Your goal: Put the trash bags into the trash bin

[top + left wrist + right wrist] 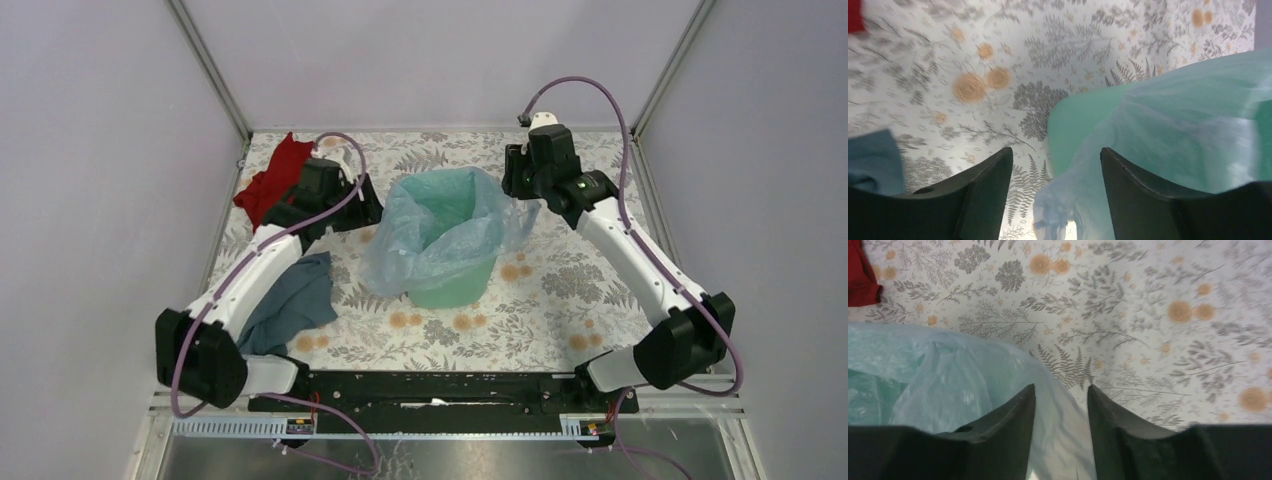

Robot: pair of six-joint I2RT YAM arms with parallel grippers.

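The mint-green trash bin (455, 287) stands upright mid-table. The pale-blue translucent trash bag (440, 222) lines its mouth and spills over the rim, hanging down the left side. My left gripper (366, 207) is just left of the bin, open and empty. In the left wrist view the gripper (1055, 156) has the bag's hanging film (1173, 125) and the bin wall (1075, 122) below and between its fingers. My right gripper (515, 178) is at the bag's right edge. In the right wrist view the gripper (1060, 390) is open, with bag film (973, 385) lying between its fingers.
A red cloth (272, 178) lies at the far left corner, behind my left arm. A grey-blue cloth (295, 300) lies left of the bin beside my left forearm. Metal frame posts and grey walls bound the floral table (560, 300).
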